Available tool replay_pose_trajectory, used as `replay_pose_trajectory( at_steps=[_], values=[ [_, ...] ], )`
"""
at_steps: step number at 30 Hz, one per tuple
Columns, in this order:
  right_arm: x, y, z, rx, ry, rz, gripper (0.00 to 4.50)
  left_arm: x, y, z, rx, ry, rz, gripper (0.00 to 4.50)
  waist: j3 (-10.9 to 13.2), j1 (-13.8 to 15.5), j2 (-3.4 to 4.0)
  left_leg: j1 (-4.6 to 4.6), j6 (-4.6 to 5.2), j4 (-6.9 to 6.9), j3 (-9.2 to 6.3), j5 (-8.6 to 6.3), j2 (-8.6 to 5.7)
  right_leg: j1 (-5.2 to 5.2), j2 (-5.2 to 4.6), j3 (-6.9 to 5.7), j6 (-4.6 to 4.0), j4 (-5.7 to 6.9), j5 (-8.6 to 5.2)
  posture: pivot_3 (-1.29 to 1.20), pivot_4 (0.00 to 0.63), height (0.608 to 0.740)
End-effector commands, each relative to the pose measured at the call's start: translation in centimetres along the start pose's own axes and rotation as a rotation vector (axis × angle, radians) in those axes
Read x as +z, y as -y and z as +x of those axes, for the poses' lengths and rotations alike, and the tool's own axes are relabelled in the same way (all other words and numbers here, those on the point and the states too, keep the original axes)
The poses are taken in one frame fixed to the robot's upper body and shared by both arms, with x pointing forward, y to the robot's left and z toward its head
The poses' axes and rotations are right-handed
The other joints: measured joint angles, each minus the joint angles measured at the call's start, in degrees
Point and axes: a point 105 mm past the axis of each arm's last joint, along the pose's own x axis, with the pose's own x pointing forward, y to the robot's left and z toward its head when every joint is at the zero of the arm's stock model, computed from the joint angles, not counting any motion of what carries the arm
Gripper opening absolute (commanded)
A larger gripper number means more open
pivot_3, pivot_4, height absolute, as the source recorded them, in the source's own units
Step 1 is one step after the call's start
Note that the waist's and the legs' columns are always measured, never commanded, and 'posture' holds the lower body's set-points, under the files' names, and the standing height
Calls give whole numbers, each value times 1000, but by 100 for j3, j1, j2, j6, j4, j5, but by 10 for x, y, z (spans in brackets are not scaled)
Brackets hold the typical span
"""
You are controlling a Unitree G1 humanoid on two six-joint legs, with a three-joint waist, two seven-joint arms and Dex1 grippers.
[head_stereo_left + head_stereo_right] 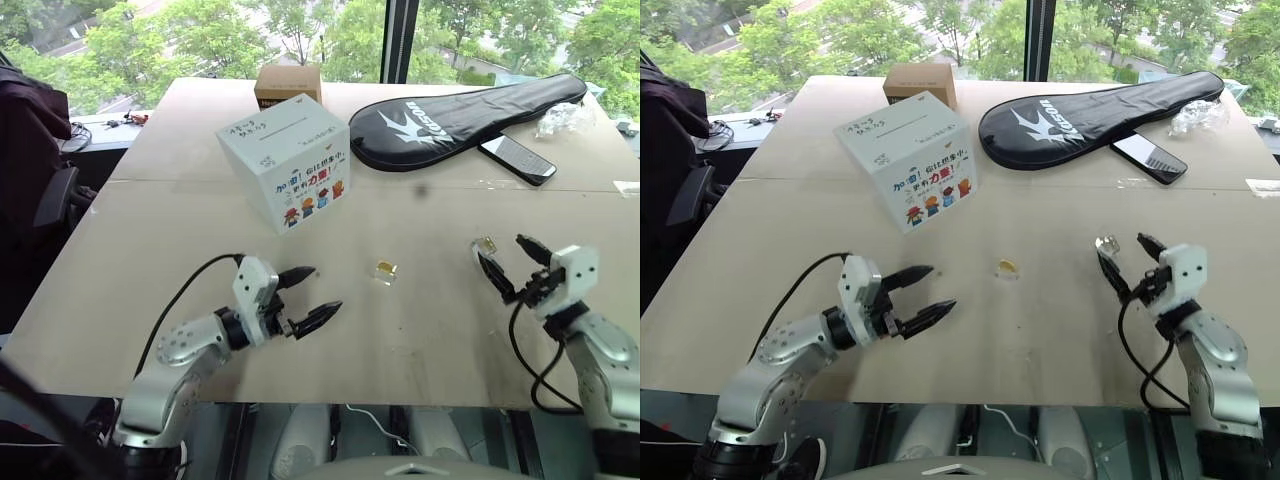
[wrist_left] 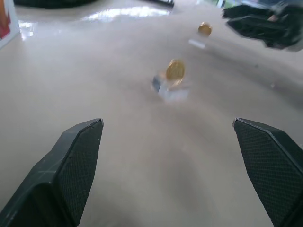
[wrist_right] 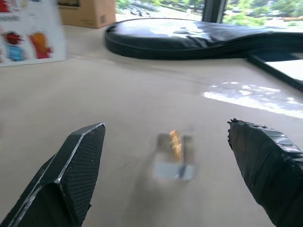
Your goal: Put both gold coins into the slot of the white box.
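Nearest the camera, the left gripper (image 1: 306, 297) and the right gripper (image 1: 512, 264) hover just over the front of the table, each with its two black fingers spread wide and nothing between them.

The white cardboard box (image 1: 286, 172) with cartoon figures and red and blue lettering stands toward the far left of the table, one corner turned to the robot; the slot (image 1: 280, 130), a thin dark line, runs across its top face. A smaller brown cardboard box (image 1: 288, 86) sits just behind it (whether they touch cannot be told).

The pale wooden table (image 1: 200, 210) stands before a window with green trees beyond. A black zipped racket cover (image 1: 462, 118) lies across the far right, with a dark smartphone (image 1: 517, 158) beside it and crumpled clear plastic (image 1: 566, 120) past that.

One gold coin (image 1: 385, 268) stands on edge in a small clear plastic holder, mid-table, between the two grippers and ahead of the left one's open jaws. The second gold coin (image 1: 485, 244), also in a clear holder, sits just beside the right gripper's fingertips, lined up between them in the right wrist view.
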Motion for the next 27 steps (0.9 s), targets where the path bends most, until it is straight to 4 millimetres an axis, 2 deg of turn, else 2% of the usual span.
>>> replay_pose_trajectory(
  at_steps=[1, 3, 8, 10, 11, 16, 18, 20, 23, 27],
  values=[
    [-1, 0, 10, -22, -17, -17, 4231, 27, 13, 6, -87, 65, 38, 4500, -1, -1, 0, 0, 0, 0, -1, 0, 0, 0, 2, 0, 4, 1, 2, 0, 150, 740],
    [-5, 1, 13, -29, -32, -18, 3690, 30, 14, 7, -106, 55, 54, 4500, -1, -5, 0, 0, 0, -2, -1, 0, -1, 0, 7, 1, 6, 1, 3, 0, 150, 740],
    [-12, 1, 16, -24, -71, -18, 1198, 28, 15, 8, -116, 16, 84, 4500, 0, -13, 1, -1, 0, -3, -1, 0, -1, 0, 26, 4, 8, 1, 4, 0, 150, 740],
    [-12, 0, 17, -10, -74, -27, 314, 28, 15, 9, -115, 10, 92, 4500, 0, -12, 1, -1, 0, -3, -1, 0, -1, 0, 28, 5, 8, 1, 4, 0, 150, 740],
    [-12, 0, 18, -9, -74, -27, 63, 28, 15, 9, -113, 6, 98, 4500, 0, -12, 1, 0, 0, -3, 0, 0, -1, 0, 29, 5, 8, 1, 4, 0, 150, 740],
    [-3, 1, 19, -15, -33, -13, 63, 28, 13, 11, -98, 13, 102, 4500, 0, -11, 1, 0, 0, -2, 0, 0, -1, 0, 33, 7, 8, 1, 4, 0, 150, 740],
    [9, -1, 20, -2, 21, 20, 63, 31, 9, 15, -58, 42, 70, 4500, 0, -11, 1, 0, 0, -2, -1, 0, -1, 0, 32, 8, 8, 1, 4, 0, 150, 740],
    [27, -7, 22, 25, 95, 126, 63, 42, 2, 23, 23, 114, -24, 4500, 1, -8, 2, 0, 0, -2, -1, 0, -1, 0, 30, 8, 9, 1, 4, 0, 150, 740],
    [53, -29, 25, 139, 174, 355, 63, 66, 6, 32, -1, 255, -205, 4500, 2, -8, -2, -7, 1, 4, -8, 0, 2, 0, 9, 5, 12, 4, 7, 0, 150, 740],
    [103, -77, 27, 394, 258, 620, 63, 98, 6, 41, -80, 472, -452, 4500, 2, -23, -2, -6, 1, 7, -13, 0, 3, 1, 8, 0, 12, 10, 7, 0, 150, 740]
  ],
)
